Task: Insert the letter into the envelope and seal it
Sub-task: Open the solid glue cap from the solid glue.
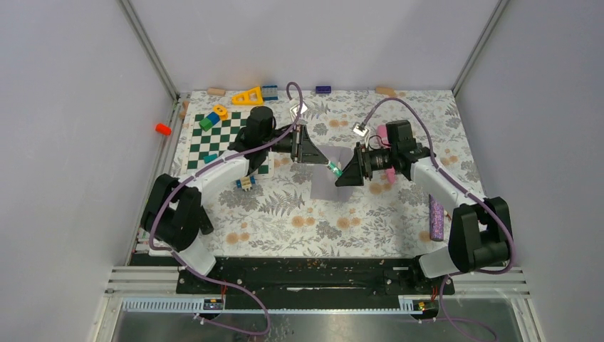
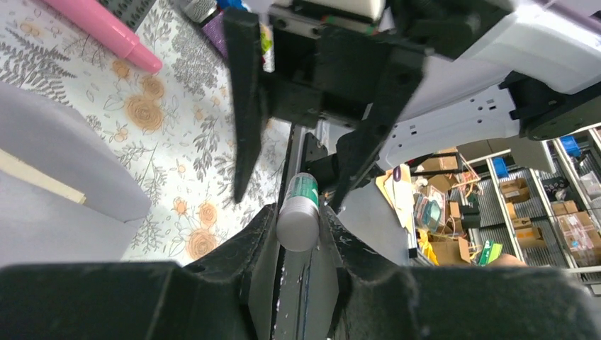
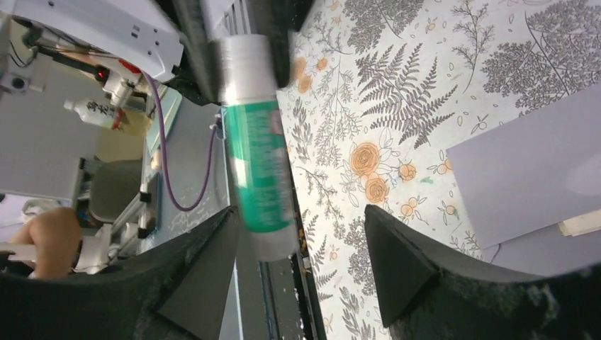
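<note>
- An orange cap [image 1: 162, 129] lies past the bench's [image 1: 285, 214] left edge, against the side wall.
- A green-and-white checkerboard [image 1: 217, 142] fills the far left corner, with small coloured blocks [image 1: 214, 117] on its far part. More blocks line the far edge.
- The left arm [image 1: 214, 174] runs from the near left corner across the checkerboard's near corner towards the middle.
- The left tool [image 2: 296, 209] is narrow, clamped on the white cap end of a green glue stick [image 2: 299, 219] that is held above the bench.
- The envelope [image 1: 329, 184] lies flat at the middle of the bench, under both tools. A cream strip [image 2: 42, 180] shows across it. Bare patterned cloth runs from its near edge to the bench's near edge.
- The right tool [image 3: 301, 212] stands wide. The glue stick's green body lies between its fingers [image 3: 397, 262], close to one and well apart from the other.
- A pink stick [image 1: 382, 134] lies just behind the right tool, towards the far edge.
- A purple bar [image 1: 436, 217] lies along the right edge, beside the right arm [image 1: 445, 185].
</note>
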